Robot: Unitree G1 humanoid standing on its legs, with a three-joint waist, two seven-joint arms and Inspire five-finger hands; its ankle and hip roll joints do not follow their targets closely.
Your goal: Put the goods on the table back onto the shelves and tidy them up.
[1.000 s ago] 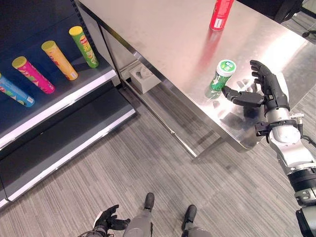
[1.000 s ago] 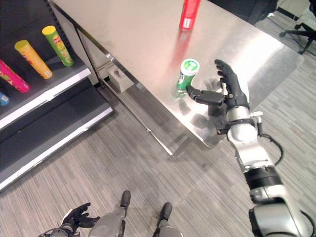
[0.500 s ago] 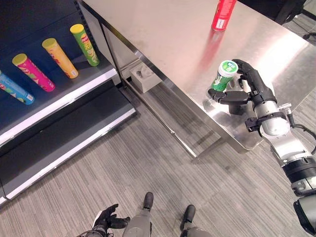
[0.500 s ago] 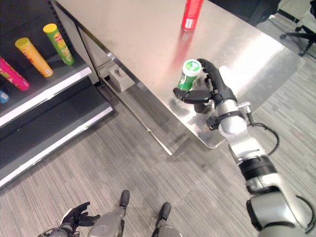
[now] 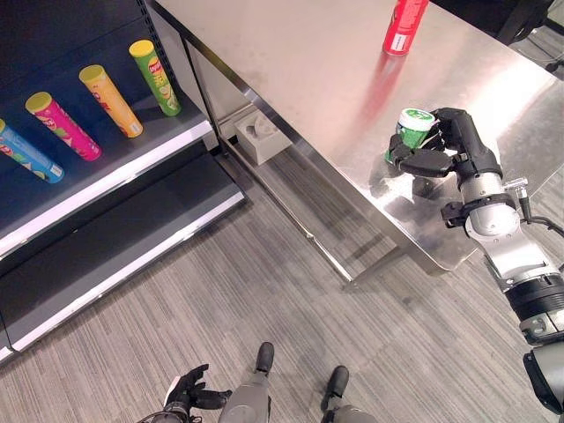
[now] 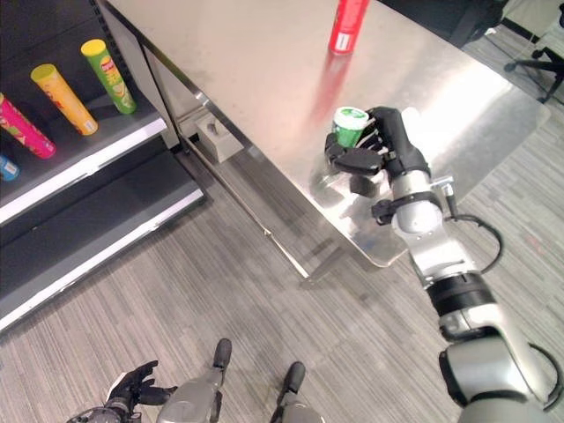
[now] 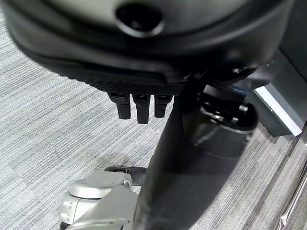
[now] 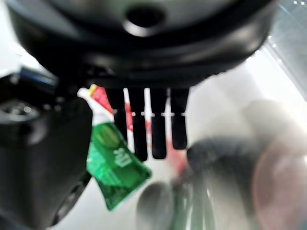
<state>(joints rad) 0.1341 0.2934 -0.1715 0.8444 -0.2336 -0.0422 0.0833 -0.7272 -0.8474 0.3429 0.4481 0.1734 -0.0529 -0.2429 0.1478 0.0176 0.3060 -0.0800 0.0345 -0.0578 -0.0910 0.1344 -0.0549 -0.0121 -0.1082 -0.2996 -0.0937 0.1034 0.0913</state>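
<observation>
1. the steel desk (image 5: 291, 79) carries two goods: a green can (image 5: 411, 134) near its front corner and a red can (image 5: 404, 25) standing upright well back from it.
2. the shelves (image 5: 132, 167) to the robot's left already hold a row of standing tubes, among them a green tube (image 5: 154, 77), an orange tube (image 5: 110, 100) and a pink tube (image 5: 62, 126).
3. the main change: a second ago the right hand (image 5: 454, 150) stood spread just beside the green can; now its fingers and thumb are curled round the can's body, below the white lid.
4. the can looks tilted in the grip, though whether its base is off the desk i cannot tell.
5. i judge the grasp made, so lifting and carrying to the shelves comes next.
6. the left hand (image 5: 187, 392) hangs low over the floor, fingers relaxed, holding nothing.
</observation>
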